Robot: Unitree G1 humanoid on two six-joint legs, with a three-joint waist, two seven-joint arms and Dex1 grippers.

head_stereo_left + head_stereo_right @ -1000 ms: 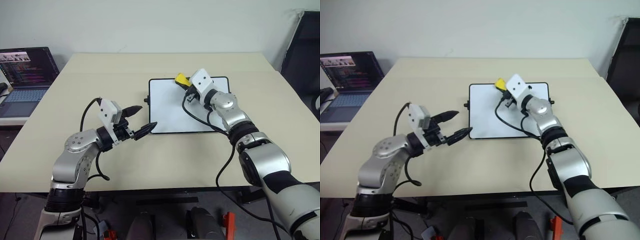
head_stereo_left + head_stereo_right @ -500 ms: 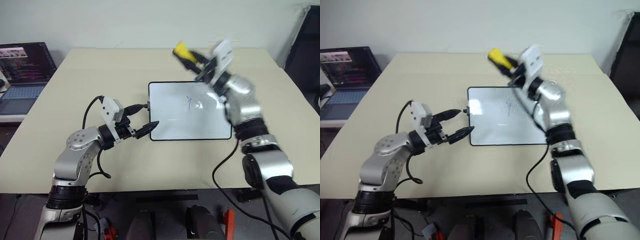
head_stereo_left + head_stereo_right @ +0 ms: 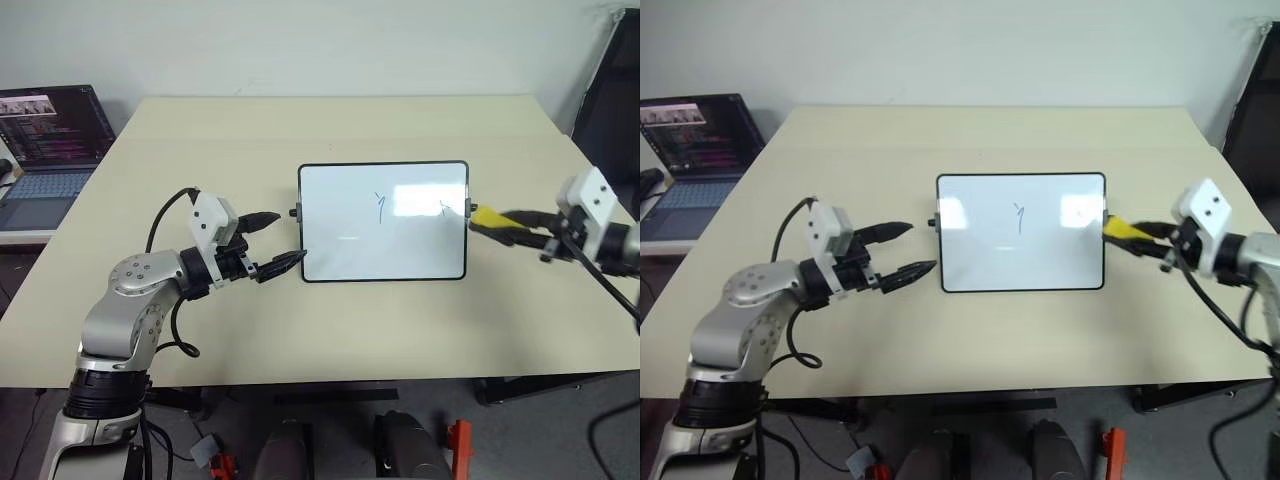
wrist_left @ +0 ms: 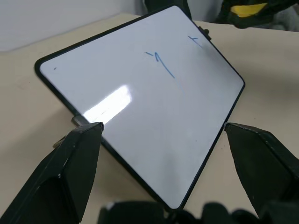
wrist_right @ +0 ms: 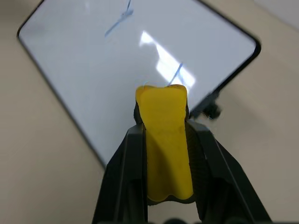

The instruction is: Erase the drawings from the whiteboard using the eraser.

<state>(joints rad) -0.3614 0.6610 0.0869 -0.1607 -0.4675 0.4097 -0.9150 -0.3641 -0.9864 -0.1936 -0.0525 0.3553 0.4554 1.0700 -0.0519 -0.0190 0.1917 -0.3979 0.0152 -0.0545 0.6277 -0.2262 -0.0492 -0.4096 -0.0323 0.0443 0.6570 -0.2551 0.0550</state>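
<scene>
Layout: whiteboard (image 3: pixel 383 222) mid-table, our arms either side.
On the table (image 3: pixel 330 330) we've got the whiteboard lying flat at centre, w/ the drawings (image 3: pixel 381 206) on its far half: one near mid, another by the right edge. Our left gripper (image 3: pixel 272 243) sits just left of the board's left edge, over the tabletop. Our right gripper (image 3: pixel 495 227) is right of the board, w/ the eraser (image 3: pixel 489 217) between its fingers, tip just beside the right edge. Laptop (image 3: pixel 50 140) is far left, off the table's left end.
</scene>
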